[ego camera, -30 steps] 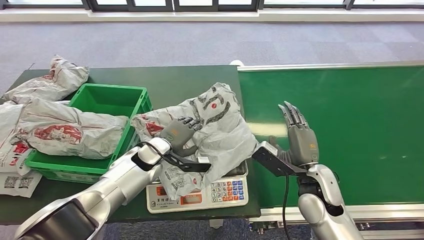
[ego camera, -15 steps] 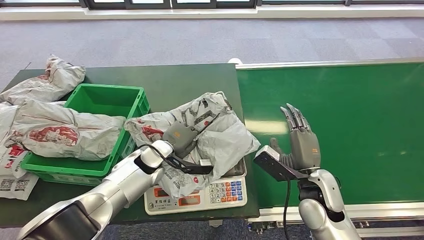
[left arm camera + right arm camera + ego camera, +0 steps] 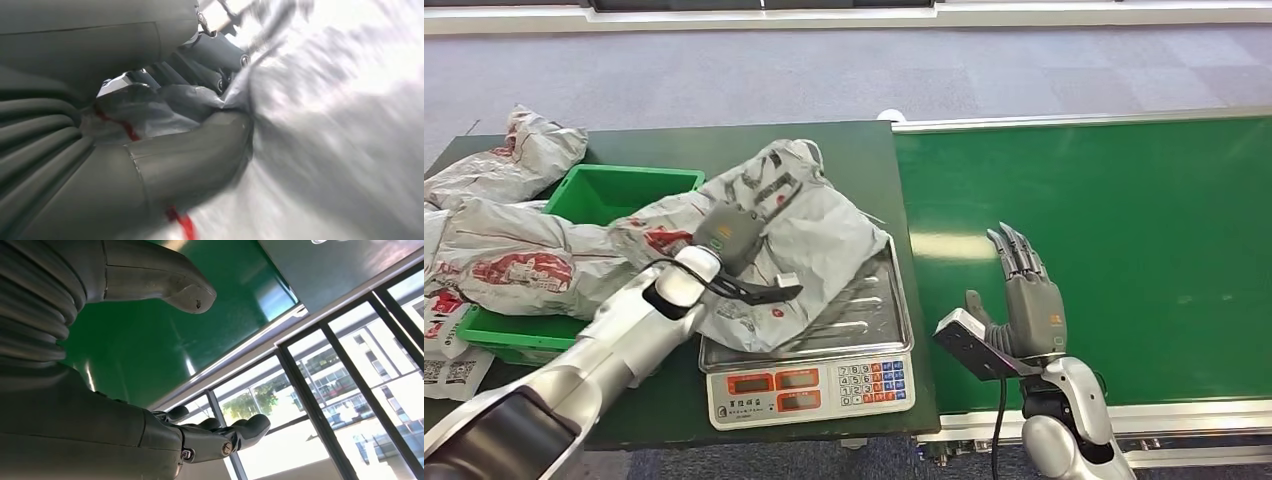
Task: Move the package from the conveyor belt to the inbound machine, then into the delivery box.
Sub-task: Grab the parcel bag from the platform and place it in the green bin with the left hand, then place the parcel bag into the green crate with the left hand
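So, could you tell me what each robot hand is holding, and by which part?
The left robot hand grips the grey package by bunched plastic near its middle, above the scale. The right robot hand holds nothing, open over the conveyor belt.

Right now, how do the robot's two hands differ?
The left hand grips the grey package on the scale; the right hand holds nothing. The left hand's fingers are curled into the wrapping; the right hand's are straight and apart. The left is over the table, the right over the green conveyor belt. Both are grey hands on silver arms.
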Available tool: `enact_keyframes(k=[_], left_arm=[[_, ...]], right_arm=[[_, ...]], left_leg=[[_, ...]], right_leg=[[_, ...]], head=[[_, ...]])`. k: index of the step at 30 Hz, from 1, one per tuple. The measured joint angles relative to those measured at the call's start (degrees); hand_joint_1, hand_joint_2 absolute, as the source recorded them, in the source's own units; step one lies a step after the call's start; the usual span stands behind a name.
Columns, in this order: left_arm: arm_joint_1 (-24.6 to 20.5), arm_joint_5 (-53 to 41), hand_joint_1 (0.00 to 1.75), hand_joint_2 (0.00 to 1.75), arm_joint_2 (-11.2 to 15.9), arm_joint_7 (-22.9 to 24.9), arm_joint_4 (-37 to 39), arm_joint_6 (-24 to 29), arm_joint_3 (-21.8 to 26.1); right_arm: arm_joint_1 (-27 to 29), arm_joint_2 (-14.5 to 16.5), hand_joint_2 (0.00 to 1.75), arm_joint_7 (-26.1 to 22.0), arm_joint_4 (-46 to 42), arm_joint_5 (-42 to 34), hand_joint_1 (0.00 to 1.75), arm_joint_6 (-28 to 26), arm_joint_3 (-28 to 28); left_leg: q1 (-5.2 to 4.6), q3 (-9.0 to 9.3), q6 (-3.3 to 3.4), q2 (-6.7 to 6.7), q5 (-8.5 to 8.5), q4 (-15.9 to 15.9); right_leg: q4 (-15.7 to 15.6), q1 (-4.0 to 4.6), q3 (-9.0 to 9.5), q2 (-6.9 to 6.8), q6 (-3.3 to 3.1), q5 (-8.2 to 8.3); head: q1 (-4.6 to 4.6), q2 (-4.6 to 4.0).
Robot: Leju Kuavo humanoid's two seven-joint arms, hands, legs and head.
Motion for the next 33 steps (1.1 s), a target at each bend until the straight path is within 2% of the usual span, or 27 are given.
enact_keyframes(k=[5, 9, 12, 19, 27, 33], left_arm=[[-4.92, -2.82, 1.75, 1.75, 3.87, -0.38, -5.63, -3.14, 5.2], [-6.99, -3.93, 1.75, 1.75, 5.99, 0.24, -9.28, -3.73, 7.21], [-9.18, -4.24, 1.75, 1.75, 7.89, 0.04, -12.76, -6.17, 9.11], [-12.97, -5.27, 1.75, 1.75, 10.28, -0.37, -18.64, -11.5, 11.44], [-13.16, -7.13, 1.75, 1.75, 12.16, -0.51, -18.1, -13.59, 11.58], [-10.18, -6.81, 1.75, 1.75, 15.72, -1.96, -14.96, -13.21, 11.6]], right_arm=[[0.72, 0.42, 1.75, -0.02, -0.38, 0.37, 0.0, 0.01, -0.48], [0.93, 1.17, 1.75, 0.02, -0.61, 1.4, 0.0, 0.32, -0.68], [1.47, 2.17, 1.75, 0.11, -1.23, 2.61, 0.0, 0.43, -0.85], [2.37, 3.51, 1.75, 0.2, -2.75, 3.64, 0.0, 0.41, -0.93], [5.28, 4.19, 1.75, 0.9, -5.57, 4.34, 0.0, 0.5, -2.66], [8.06, 4.2, 1.75, 0.85, -7.89, 4.33, 0.0, 0.52, -4.72]], left_leg=[[0.03, -0.26, -0.01, -0.01, 0.07, 0.0], [0.03, -0.35, -0.02, -0.01, 0.08, 0.0], [0.02, -0.42, -0.02, 0.03, 0.08, 0.0], [0.02, -0.51, -0.02, -0.01, 0.08, 0.0], [0.01, -0.51, -0.02, 0.03, 0.07, -0.01], [0.03, -0.52, -0.03, 0.08, 0.06, -0.04]], right_leg=[[0.01, 0.0, -0.24, 0.0, -0.03, 0.05], [0.02, 0.0, -0.32, 0.01, -0.03, 0.05], [0.03, -0.01, -0.44, 0.04, -0.03, 0.07], [0.03, 0.0, -0.5, 0.01, -0.03, 0.07], [0.03, -0.03, -0.52, 0.03, -0.03, 0.07], [0.03, -0.01, -0.56, 0.07, -0.04, 0.06]], head=[[0.01, 0.0], [0.02, 0.0], [0.0, 0.0], [0.01, 0.0], [0.01, 0.0], [0.0, 0.0]])
